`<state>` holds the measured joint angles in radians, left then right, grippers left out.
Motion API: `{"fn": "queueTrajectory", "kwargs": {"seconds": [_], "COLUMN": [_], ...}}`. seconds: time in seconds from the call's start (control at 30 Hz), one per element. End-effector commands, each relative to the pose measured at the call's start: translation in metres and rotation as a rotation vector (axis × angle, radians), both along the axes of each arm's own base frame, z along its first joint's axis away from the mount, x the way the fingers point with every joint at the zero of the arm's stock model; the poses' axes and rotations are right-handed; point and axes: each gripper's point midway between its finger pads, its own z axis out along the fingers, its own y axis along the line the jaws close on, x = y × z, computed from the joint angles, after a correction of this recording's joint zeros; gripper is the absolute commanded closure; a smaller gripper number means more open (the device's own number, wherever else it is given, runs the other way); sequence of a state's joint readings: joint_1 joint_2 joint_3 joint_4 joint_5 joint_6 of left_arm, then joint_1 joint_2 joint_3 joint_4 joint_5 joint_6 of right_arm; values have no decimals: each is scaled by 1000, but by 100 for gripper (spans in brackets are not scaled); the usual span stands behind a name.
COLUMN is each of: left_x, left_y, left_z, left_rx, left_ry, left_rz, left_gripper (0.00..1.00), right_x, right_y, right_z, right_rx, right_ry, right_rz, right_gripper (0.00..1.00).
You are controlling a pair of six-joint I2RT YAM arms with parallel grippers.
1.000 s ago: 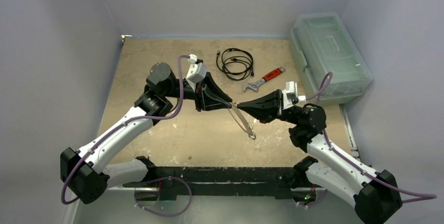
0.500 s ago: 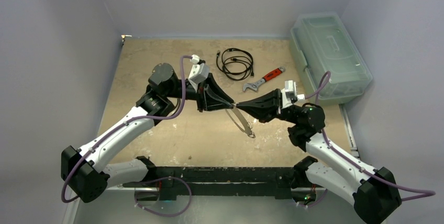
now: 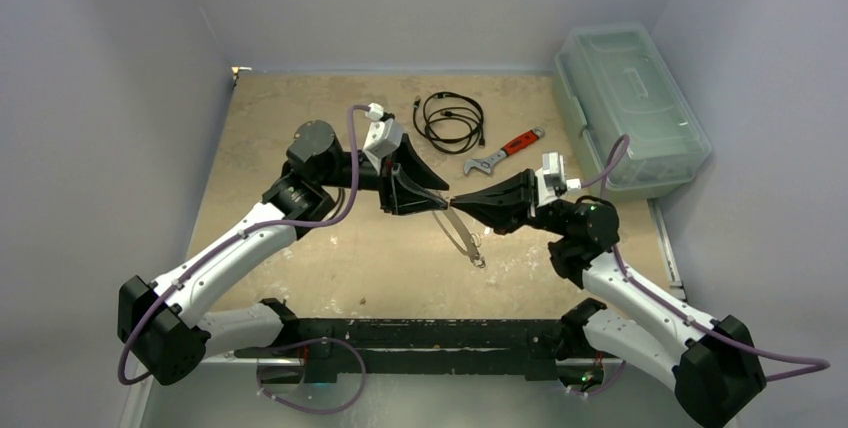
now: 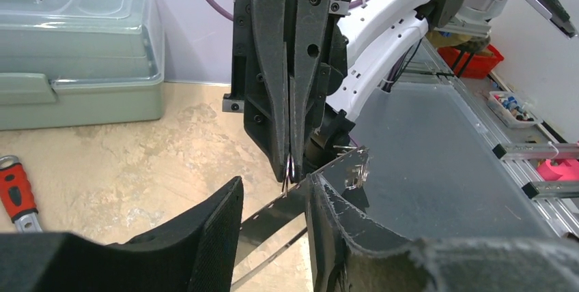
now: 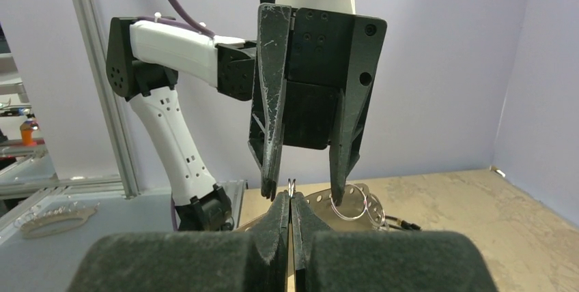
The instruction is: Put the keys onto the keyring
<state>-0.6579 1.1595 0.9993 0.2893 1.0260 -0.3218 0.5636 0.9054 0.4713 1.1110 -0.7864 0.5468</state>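
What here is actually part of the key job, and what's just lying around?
In the job: flat silvery metal keyring, at the tips of the left pincer and right pincer; keys too small to make out.
Lying about: coiled black cable, red-handled silver wrench, clear lidded plastic box.

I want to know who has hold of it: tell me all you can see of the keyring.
The keyring is a thin, flat, silvery metal piece with a notched edge, slanting down toward the table. A small wire ring at its edge sits in the shut right gripper, and the flat piece passes between the fingers of the open left gripper. Small wire rings hang on it.
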Motion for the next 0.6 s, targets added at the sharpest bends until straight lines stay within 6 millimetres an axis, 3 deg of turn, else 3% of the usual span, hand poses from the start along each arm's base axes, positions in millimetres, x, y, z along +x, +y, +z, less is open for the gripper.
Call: {"fn": "queueTrajectory", "kwargs": {"seconds": [0.0, 0.57], "left_x": [3, 11], "left_y": [-2, -5], "left_z": [-1, -6], "left_rx": [-4, 15], "left_ry": [-16, -1], "left_rz": [14, 49], "left_gripper": [62, 76], "right_x": [-9, -7], "right_y": [-4, -1], "right_z": [23, 20], "right_rx": [51, 47], "right_ry": [-77, -71], "right_rz": [20, 34], "right_gripper": [100, 100]}}
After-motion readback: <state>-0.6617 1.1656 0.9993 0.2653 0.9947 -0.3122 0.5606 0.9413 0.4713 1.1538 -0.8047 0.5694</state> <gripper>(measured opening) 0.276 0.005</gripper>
